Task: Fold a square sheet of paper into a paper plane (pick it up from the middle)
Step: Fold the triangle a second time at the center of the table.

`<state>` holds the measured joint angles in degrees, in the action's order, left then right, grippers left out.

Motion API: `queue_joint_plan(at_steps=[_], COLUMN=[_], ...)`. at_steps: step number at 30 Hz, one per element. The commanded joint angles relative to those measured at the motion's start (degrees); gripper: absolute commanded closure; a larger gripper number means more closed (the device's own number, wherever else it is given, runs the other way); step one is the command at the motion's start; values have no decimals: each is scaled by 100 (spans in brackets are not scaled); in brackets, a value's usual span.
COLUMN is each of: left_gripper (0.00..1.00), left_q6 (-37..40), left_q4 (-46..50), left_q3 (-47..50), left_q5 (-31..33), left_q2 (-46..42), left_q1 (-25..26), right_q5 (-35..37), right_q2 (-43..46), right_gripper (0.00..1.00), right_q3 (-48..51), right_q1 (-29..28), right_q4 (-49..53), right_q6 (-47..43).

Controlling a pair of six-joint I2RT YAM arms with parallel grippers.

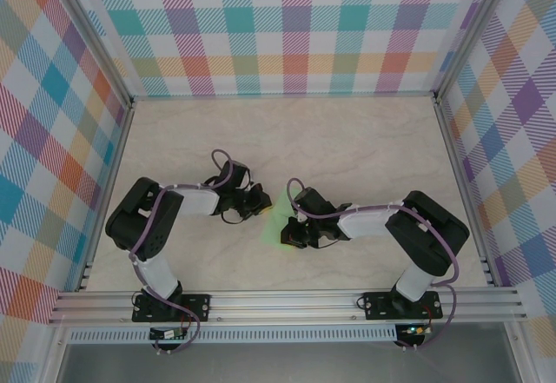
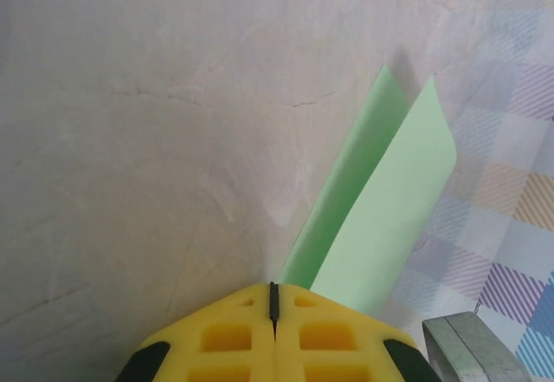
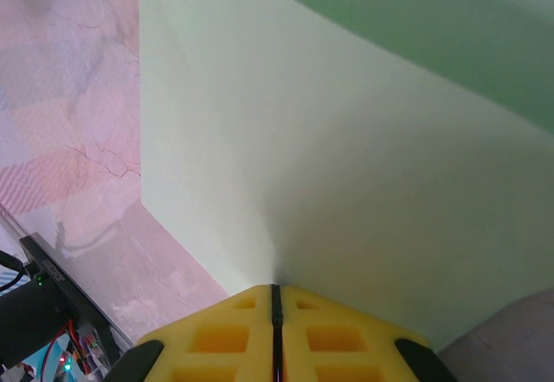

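Mint-green and thin, the square sheet of paper (image 1: 276, 227) is being held over the pale marbled table (image 1: 347, 140), near the middle of its front half, caught between the two grippers. The left gripper (image 2: 273, 300) is clamping one edge of it. Its yellow fingers (image 2: 225, 343) are pressing flat against each other with only a dark seam showing between them, and the paper is running out from that seam up and to the right. In the left wrist view the sheet is doubling over on itself, so two layers are showing: a darker green one behind and a paler one in front with a rounded top corner. Both layers are standing clear of the table and casting a soft shadow on it.

The right gripper (image 3: 275, 300) is likewise squeezing the sheet, its yellow pads (image 3: 329, 339) meeting along a thin black line. The paper is fanning out from that point with a shallow crease rising from the pinch. Close to this camera the paper is looking almost cream, while a shaded green band is curving across the upper right.

From overhead the grippers are facing each other, the left one slightly farther from the bases than the right, with the green sheet showing in the gap between them. A plaid wall (image 2: 511, 183) and an aluminium rail (image 2: 472, 347) are lying beyond the paper in the left wrist view.
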<state>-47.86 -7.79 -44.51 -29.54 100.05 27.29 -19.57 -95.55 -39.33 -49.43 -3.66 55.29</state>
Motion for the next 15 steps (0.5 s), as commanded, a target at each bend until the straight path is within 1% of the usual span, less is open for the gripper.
queue_joint_plan(at_steps=[1, 5, 9, 15], left_gripper=[100, 100, 100, 100], left_q6=[189, 166, 120, 0], left_q4=[411, 531, 577, 397], left_q3=[-165, 35, 257, 373], left_q5=[59, 71, 97, 200], left_q2=[-533, -974, -1352, -1379], left_q1=[-83, -67, 41, 419], right_q5=[-36, -51, -253, -295], right_q2=[-246, -184, -108, -16], right_gripper=[91, 91, 90, 89], right_q3=[49, -90, -170, -304], right_q1=[-8, -5, 39, 56], right_q4=[878, 1195, 1271, 1308], right_q6=[-285, -648, -972, -1165])
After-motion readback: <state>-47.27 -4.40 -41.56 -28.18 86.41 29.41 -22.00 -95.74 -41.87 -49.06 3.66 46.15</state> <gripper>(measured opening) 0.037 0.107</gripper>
